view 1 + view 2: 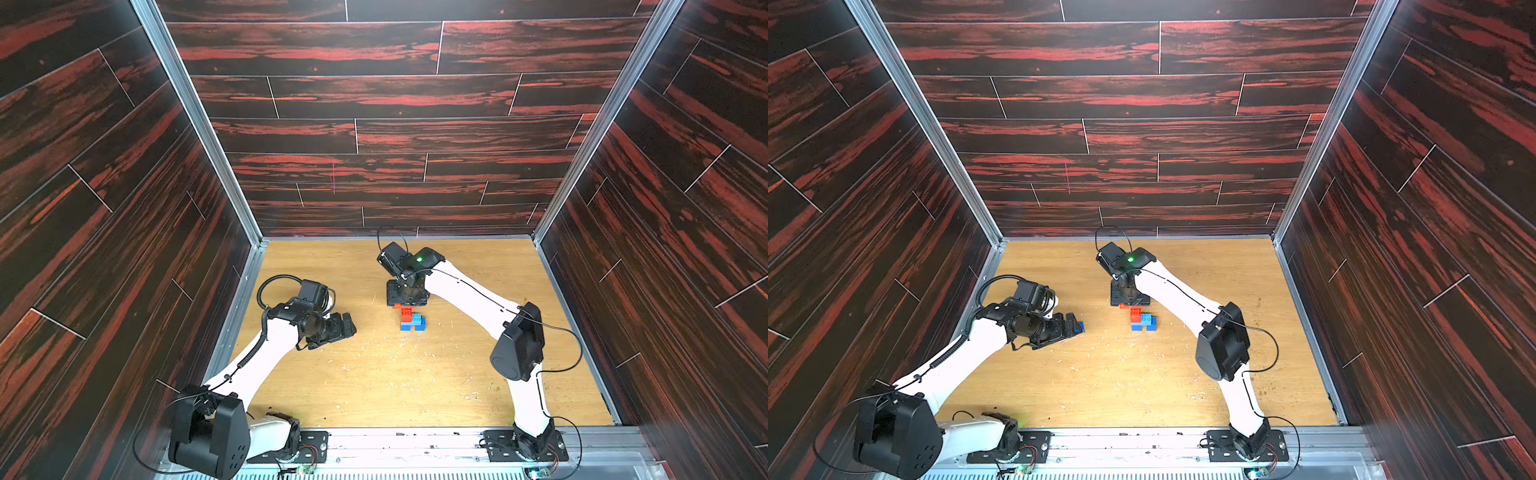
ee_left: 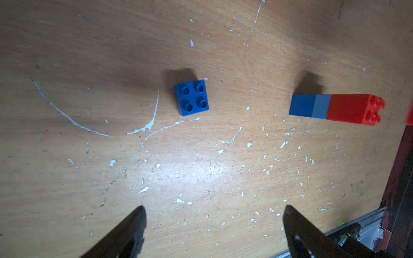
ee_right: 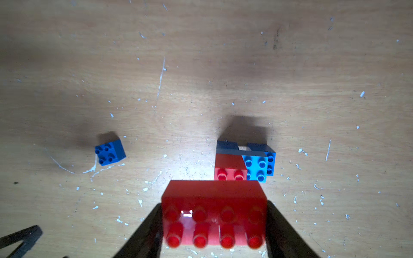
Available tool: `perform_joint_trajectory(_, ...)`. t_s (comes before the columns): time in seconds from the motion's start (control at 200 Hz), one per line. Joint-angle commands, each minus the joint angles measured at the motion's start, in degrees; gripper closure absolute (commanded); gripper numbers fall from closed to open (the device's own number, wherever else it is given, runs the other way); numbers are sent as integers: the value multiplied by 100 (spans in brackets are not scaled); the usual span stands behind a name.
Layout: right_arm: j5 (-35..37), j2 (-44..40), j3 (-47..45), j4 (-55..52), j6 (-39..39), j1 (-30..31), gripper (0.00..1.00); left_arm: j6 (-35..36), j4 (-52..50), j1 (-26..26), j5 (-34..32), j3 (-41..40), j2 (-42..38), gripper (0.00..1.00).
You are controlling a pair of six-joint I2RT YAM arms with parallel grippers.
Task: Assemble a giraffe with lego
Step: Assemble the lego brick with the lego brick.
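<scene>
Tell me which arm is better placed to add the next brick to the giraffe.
Probably right. The right jaws hold the long red brick beside the unfinished giraffe; the left jaws stand open and empty, off by the loose dark blue brick.

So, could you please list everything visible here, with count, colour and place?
half-built figure: one, dark blue legs, light blue body, small red brick on top, mid-table
loose small brick: one, dark blue, on the table ahead of the left gripper
long brick: one, red, held close to the figure
table: one, light scratched wood, under everything
walls: three, dark red wood pattern, around the table
arms: two, white, reaching from the near edge
left gripper: one, black, open and empty
right gripper: one, black, shut on the long brick
</scene>
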Motion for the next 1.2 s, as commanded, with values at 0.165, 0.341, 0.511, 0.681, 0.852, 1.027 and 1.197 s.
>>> perform_joint_trajectory(0.165,-143,366,319,-238,-44,-2,54,67,-75,26,107,-32,-185,4)
perform_joint_trajectory(0.341,-109,450,325,-272,-19,0,54,65,-71,26,132,-24,-170,4)
perform_joint_trajectory(0.511,-128,443,254,-236,31,-4,55,67,-64,29,141,-21,-150,4)
perform_joint_trajectory(0.681,-153,377,31,-83,47,-4,55,56,-60,21,151,-22,-161,4)
perform_joint_trajectory(0.852,-114,342,-116,-15,56,2,55,60,-69,29,136,-33,-158,4)
perform_joint_trajectory(1.027,-153,316,-199,42,61,-6,55,64,-73,29,120,-29,-160,4)
perform_joint_trajectory(1.197,-210,268,-248,69,51,0,57,67,-66,28,105,-31,-158,4)
